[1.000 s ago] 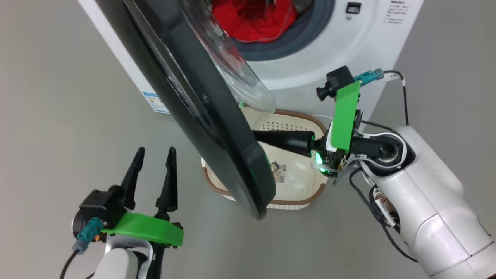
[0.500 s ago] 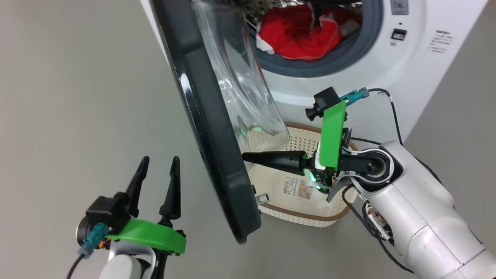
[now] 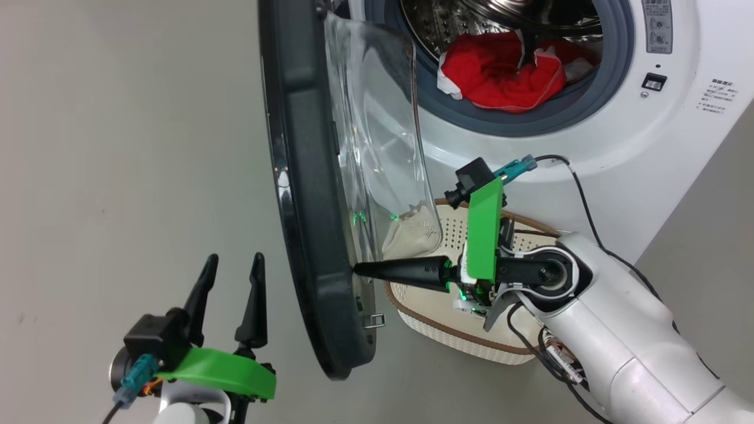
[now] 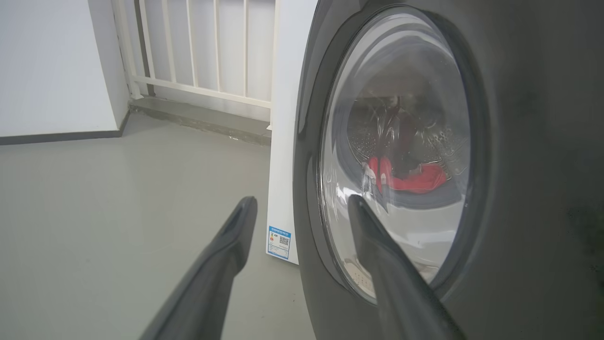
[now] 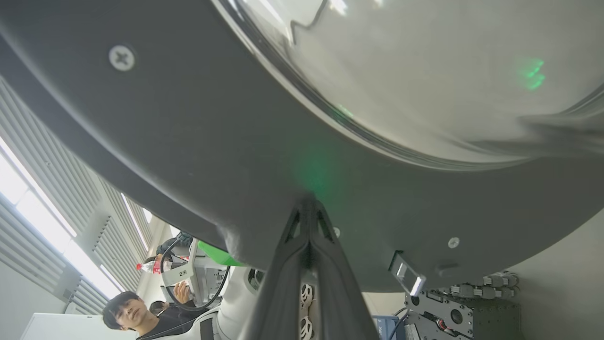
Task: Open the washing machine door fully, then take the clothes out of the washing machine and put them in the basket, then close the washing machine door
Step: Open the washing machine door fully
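Observation:
The washing machine door [image 3: 306, 194], black-rimmed with a clear glass bowl [image 3: 383, 159], stands swung out edge-on from the white washing machine [image 3: 589, 135]. Red clothes [image 3: 500, 73] with white trim lie in the steel drum. My right gripper [image 3: 356, 269] is shut, its tip pressed against the door's inner rim [image 5: 309, 200] low down, above the cream basket [image 3: 447, 330] on the floor. My left gripper [image 3: 234, 262] hangs open on the door's outer side, holding nothing; its fingers [image 4: 231, 245] point at the door's glass [image 4: 401, 156], through which the clothes [image 4: 410, 174] show.
Grey floor lies all around. A white railing [image 4: 207, 52] and wall stand behind the machine's left side. The door's latch hook [image 3: 375, 321] juts from its lower edge. A person [image 5: 127, 311] sits behind the robot in the right wrist view.
The door has swung wider, from slanted across the opening to edge-on. My right gripper followed, pushing its inner rim leftward. The head camera shifted, showing more drum. The left gripper moved too.

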You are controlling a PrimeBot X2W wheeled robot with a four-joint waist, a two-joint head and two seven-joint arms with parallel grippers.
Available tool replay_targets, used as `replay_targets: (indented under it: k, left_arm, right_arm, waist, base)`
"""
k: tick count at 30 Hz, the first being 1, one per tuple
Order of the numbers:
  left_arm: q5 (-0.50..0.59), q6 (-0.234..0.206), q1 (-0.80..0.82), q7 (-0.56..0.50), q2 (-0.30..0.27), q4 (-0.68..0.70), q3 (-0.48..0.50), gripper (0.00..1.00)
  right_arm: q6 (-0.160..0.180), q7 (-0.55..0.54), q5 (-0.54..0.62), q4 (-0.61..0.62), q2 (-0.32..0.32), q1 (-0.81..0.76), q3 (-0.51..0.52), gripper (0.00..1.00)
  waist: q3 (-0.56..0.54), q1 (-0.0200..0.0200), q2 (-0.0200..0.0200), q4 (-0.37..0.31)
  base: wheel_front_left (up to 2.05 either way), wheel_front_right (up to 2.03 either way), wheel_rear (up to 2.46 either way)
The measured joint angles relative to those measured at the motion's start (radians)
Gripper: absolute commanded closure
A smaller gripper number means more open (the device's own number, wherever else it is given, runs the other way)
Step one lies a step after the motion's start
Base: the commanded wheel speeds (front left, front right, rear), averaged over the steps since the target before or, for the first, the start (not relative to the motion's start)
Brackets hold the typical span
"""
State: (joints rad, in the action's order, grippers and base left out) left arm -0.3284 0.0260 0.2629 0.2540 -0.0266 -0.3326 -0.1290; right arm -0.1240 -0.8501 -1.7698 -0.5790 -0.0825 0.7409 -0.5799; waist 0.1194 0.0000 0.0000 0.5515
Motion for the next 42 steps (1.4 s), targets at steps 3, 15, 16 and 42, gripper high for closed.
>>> replay_targets:
  k: [3, 15, 16, 42]
  left_arm:
    - [0.0, 0.0, -0.016, 0.0, 0.0, 0.009, 0.015, 0.0]
    - [0.0, -0.001, -0.019, 0.0, 0.0, 0.024, 0.027, 0.0]
    - [0.0, -0.001, -0.019, 0.0, 0.0, 0.024, 0.026, 0.0]
    - [0.005, 0.002, -0.052, 0.0, -0.001, 0.024, 0.05, 0.0]
  right_arm:
    - [0.0, 0.011, -0.028, -0.001, 0.0, 0.001, -0.031, 1.0]
    - [0.0, 0.05, -0.013, -0.008, 0.001, 0.02, -0.079, 1.0]
    - [0.0, 0.058, -0.001, -0.008, 0.0, 0.02, -0.079, 0.77]
    - [0.0, 0.809, 0.618, 0.153, -0.202, -0.152, -0.096, 0.0]
  waist:
    - [0.0, 0.0, 0.0, 0.003]
    - [-0.002, 0.0, 0.0, 0.001]
    - [-0.002, 0.0, 0.0, 0.0]
    - [-0.036, 0.0, 0.0, -0.011]
  base:
    - [0.0, 0.0, 0.0]
    - [0.0, 0.0, 0.0]
    - [0.0, 0.0, 0.0]
    - [0.0, 0.0, 0.0]
